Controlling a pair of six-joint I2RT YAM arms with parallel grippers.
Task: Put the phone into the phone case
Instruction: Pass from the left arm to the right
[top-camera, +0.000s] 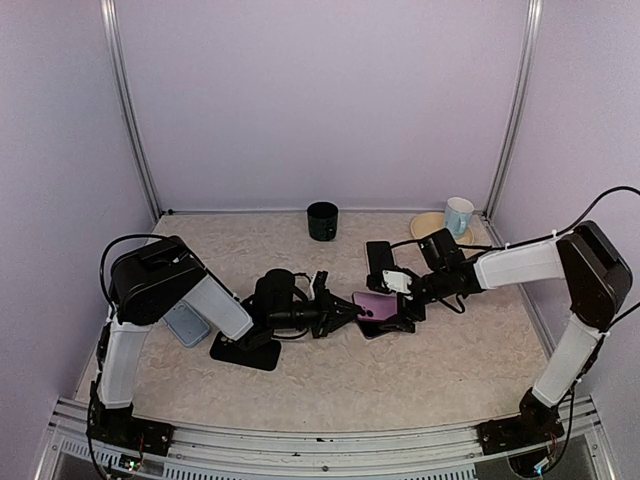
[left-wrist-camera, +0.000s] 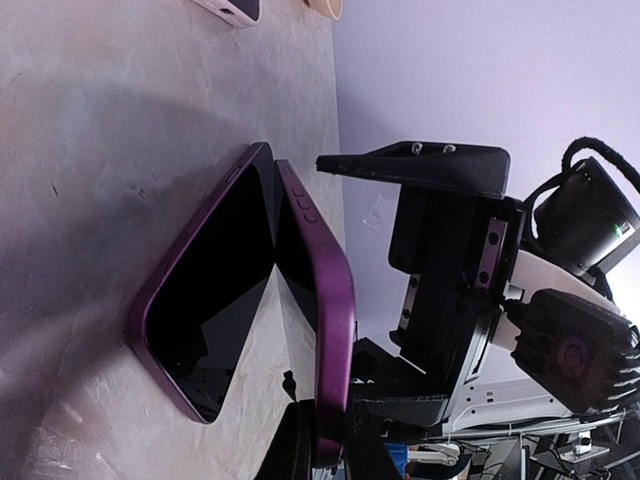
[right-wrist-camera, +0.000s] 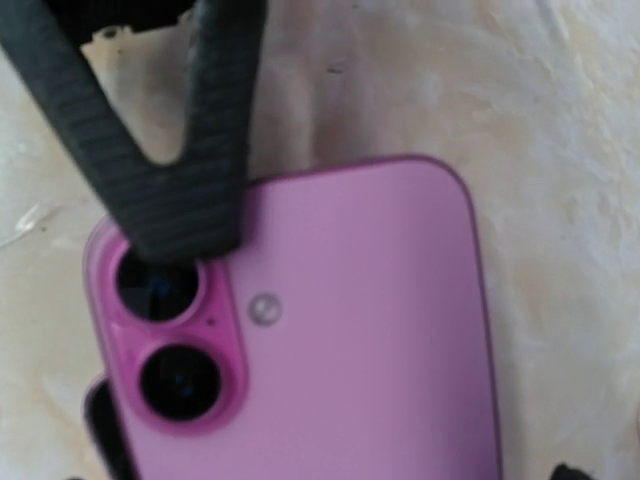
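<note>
- Phone (left-wrist-camera: 338, 300) sits near the middle of the table (top-camera: 330, 390), a shade toward 3 o'clock. It is propped at a slant rather than lying flat, with its near end raised and its far end dipping to meet another phone.
- The left gripper (left-wrist-camera: 322, 455) reaches in from 9 o'clock, jaws pinched together on that raised near end. That pinch looks to be what holds the phone angled like an open book cover.
- Directly beneath, another phone (left-wrist-camera: 205, 300) lies flat with its glossy dark screen upward. The two touch at the far end and gape apart at the near one.
- The phone's dark face is turned down toward the other phone, with its pink back and lenses (right-wrist-camera: 180, 380) facing up. I'd guess that is the wrong way round for seating, though I can't be sure.
- The right gripper (left-wrist-camera: 400, 275) comes in from 2 o'clock and hangs just above. Its jaws are spread wide and hold nothing, seemingly placed to press or steady the pink back.
- Farther back and well apart from the work are a dark flat slab (top-camera: 378, 258) at 1 o'clock and a black cup (top-camera: 322, 220) at 12.
- In the 2 o'clock corner a mug (top-camera: 459, 215) stands at a plate (top-camera: 428, 226). Whether it is on the plate or beside it I cannot tell.
</note>
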